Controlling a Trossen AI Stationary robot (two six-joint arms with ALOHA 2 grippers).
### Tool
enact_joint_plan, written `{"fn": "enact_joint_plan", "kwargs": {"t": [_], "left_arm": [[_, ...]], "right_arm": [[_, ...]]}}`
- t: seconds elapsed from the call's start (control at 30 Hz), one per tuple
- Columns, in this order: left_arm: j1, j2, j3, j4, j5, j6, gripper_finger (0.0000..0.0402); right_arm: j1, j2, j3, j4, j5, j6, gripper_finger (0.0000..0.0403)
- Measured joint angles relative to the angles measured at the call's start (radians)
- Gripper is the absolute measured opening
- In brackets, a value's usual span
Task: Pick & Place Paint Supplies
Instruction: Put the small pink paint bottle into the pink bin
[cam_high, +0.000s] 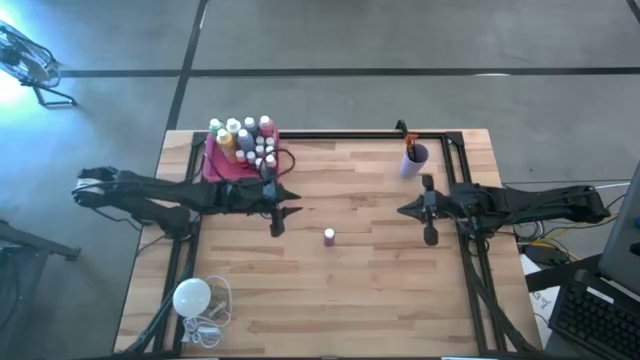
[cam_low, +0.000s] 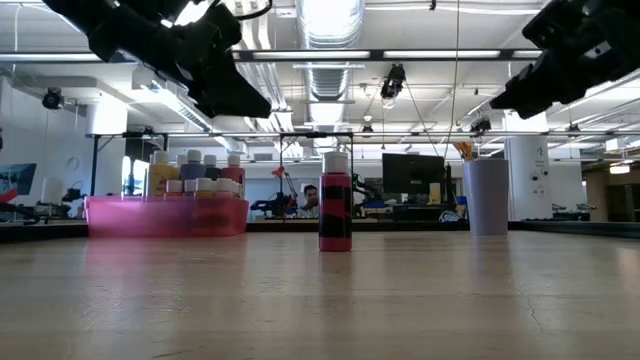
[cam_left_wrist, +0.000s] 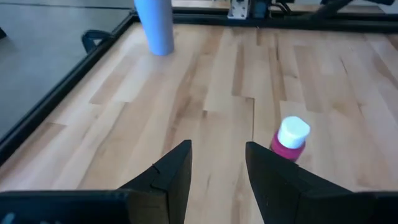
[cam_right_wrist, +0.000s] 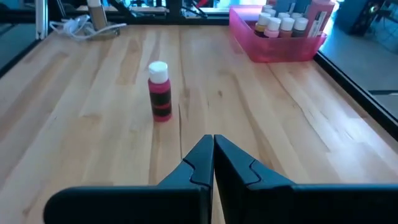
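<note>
Nearest the low camera stands a lone pink paint bottle (cam_low: 335, 203), white-capped and upright on the bare middle of the table (cam_high: 380, 270), touching nothing. Far and to the left, a pink tray (cam_high: 226, 160) at the table's far-left corner already holds a cluster of white-capped bottles (cam_high: 246, 139), so most of the sorting looks done; this one bottle appears to be what is left, and it most likely belongs with the others in the tray. A pale cup (cam_high: 415, 159) near the far-right corner holds what seem to be brushes, too small to be sure. A white round bulb (cam_high: 192, 296) with its cord lies near the left front edge, apart from the work. The left gripper (cam_high: 279, 213) hangs above the table just left of the bottle, its jaws apart and empty, the bottle showing just beyond them in its wrist view. The right gripper (cam_high: 428, 212) hovers well to the right of the bottle, raised off the table, its jaws pressed together on nothing. Neither arm touches the bottle.
</note>
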Motion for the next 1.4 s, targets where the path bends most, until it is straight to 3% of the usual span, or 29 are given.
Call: {"fn": "enact_joint_plan", "kwargs": {"t": [0.47,0.7,0.87,1.0,1.27,1.4], "left_arm": [[-0.064,0.088,0.0,0.128,0.003,-0.008,0.0156],[-0.068,0.137,0.0,0.177,0.008,-0.019,0.0156],[-0.069,0.156,0.0,0.178,0.02,-0.057,0.0156],[-0.074,0.156,0.0,0.178,0.091,-0.067,0.0156],[-0.1,0.176,0.003,0.163,0.096,-0.056,0.0156],[-0.1,0.204,0.07,0.093,0.098,-0.045,0.0156]], "right_arm": [[-0.001,-0.244,-0.14,-0.008,0.089,-0.121,0.0008],[0.0,-0.247,-0.139,-0.008,0.121,-0.278,0.0008],[0.0,-0.23,-0.14,-0.008,0.124,-0.253,0.0008],[0.0,-0.225,-0.14,-0.008,0.124,-0.207,0.0008],[0.0,-0.207,-0.141,-0.007,0.137,-0.169,0.0008],[0.0,-0.205,-0.141,-0.007,0.137,-0.167,0.0008]]}}
